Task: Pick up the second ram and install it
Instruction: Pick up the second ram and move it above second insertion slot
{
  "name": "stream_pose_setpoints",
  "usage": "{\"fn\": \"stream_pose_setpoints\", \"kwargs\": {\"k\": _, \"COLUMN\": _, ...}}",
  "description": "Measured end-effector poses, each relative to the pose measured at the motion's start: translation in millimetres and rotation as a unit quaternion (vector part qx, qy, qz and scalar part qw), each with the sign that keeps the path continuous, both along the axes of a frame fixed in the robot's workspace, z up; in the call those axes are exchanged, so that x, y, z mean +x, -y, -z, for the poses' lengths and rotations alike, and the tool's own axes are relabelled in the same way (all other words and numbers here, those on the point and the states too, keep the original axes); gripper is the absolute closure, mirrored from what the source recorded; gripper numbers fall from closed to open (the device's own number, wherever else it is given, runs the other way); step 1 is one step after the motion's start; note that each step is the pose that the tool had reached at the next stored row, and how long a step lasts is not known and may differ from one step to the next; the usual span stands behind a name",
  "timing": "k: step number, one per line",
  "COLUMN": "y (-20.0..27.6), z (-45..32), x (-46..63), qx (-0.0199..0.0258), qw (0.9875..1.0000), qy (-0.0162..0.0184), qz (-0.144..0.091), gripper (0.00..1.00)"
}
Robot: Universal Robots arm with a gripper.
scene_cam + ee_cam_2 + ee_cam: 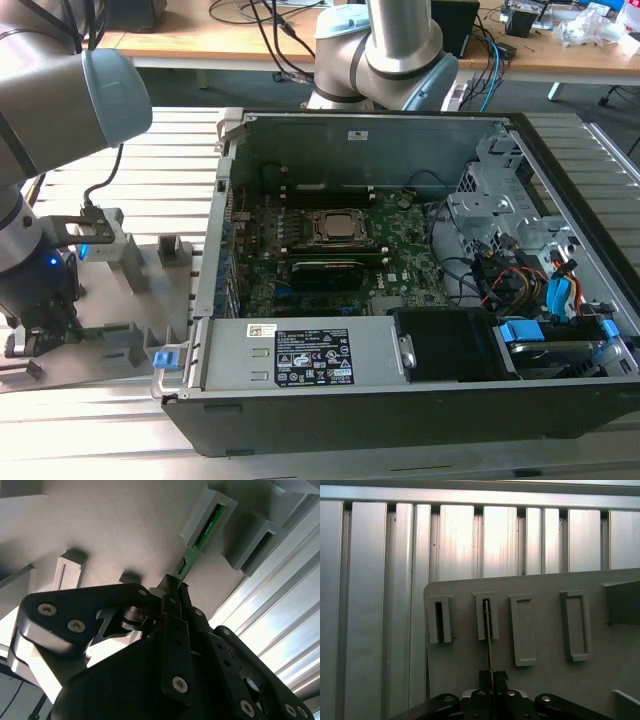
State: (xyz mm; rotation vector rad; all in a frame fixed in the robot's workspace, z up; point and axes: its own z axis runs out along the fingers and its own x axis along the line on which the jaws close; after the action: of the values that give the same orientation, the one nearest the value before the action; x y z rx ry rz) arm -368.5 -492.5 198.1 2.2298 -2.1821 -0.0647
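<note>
The second ram [205,530] is a thin green stick whose far end sits in a slot of the grey holder tray [115,525]. My gripper [174,586] is shut on its near end. In the first wrist view the ram [489,630] shows edge-on, running from the second slot of the tray [545,690] down into my gripper [492,676]. In the exterior view my gripper [38,338] hangs low over the tray [120,352] at that view's left, well apart from the open computer case [400,400].
The motherboard [400,250] lies inside the case, with the CPU socket [338,228] at its middle and cables and drive bays [520,270] on the exterior view's right. The tray's other slots [522,630] stand beside the ram. A ribbed aluminium table [370,605] lies underneath.
</note>
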Motion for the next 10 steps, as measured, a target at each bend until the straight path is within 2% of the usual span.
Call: {"fn": "stream_pose_setpoints", "kwargs": {"k": 10, "y": -0.4, "z": -7.7, "x": 0.0, "qx": -0.0006, "qw": 1.0000, "qy": 0.0000, "qz": 0.000, "gripper": 0.86}}
